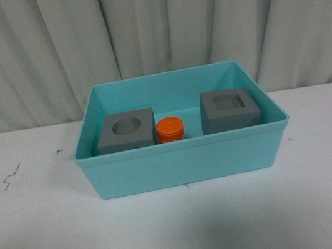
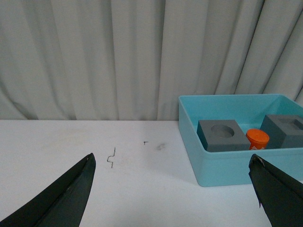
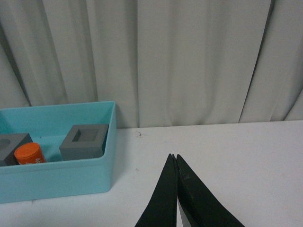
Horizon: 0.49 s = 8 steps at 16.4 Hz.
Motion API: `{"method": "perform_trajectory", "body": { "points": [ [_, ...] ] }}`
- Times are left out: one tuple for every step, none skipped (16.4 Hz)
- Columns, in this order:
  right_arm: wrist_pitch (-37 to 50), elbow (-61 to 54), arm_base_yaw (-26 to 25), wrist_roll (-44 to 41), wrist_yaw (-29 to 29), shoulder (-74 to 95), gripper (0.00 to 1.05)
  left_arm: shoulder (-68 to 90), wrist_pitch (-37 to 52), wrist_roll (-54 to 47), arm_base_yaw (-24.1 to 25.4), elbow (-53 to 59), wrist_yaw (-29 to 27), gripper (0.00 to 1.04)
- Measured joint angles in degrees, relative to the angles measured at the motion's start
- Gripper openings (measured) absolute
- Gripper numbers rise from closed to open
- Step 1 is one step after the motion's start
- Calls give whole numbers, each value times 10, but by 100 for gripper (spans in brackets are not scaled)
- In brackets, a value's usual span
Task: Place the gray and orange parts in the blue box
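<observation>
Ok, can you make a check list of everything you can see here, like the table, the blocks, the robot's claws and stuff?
Surface: white table with a few small dark scuff marks.
Job's things: blue box holds all three parts. Gray cube with round recess toward the robot's left, orange cylinder in the middle, gray cube with square recess toward the right, all upright.
Clutter: nothing seen.
Grippers: left gripper open, empty, off to the box's left. Right gripper shut, empty, off to the box's right. Neither shows in the front view.
Cables: nothing seen.
Surroundings: pale pleated curtain behind the table.
</observation>
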State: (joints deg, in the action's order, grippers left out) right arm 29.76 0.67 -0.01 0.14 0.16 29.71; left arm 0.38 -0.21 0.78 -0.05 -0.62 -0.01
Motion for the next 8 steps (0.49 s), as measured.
{"method": "perform_trajectory", "body": {
  "points": [
    [-20,0,0,0,0,-20,2,0,0,0,0,0,0,98],
    [-37,0,0,0,0,-34,2,0,0,0,0,0,0,98],
    [-44,0,0,0,0,-39,2,0,0,0,0,0,0,98],
    [-57,0,0,0,0,-54,2,0,0,0,0,0,0,98],
    [-76,0,0,0,0,-76,2,0,0,0,0,0,0,98],
    [-89,0,0,0,0,-92,2,0,0,0,0,0,0,98],
    [-111,0,0,0,0,-110,2,0,0,0,0,0,0,98],
    [-127,0,0,0,0,-127,2,0,0,0,0,0,0,98]
  ]
}}
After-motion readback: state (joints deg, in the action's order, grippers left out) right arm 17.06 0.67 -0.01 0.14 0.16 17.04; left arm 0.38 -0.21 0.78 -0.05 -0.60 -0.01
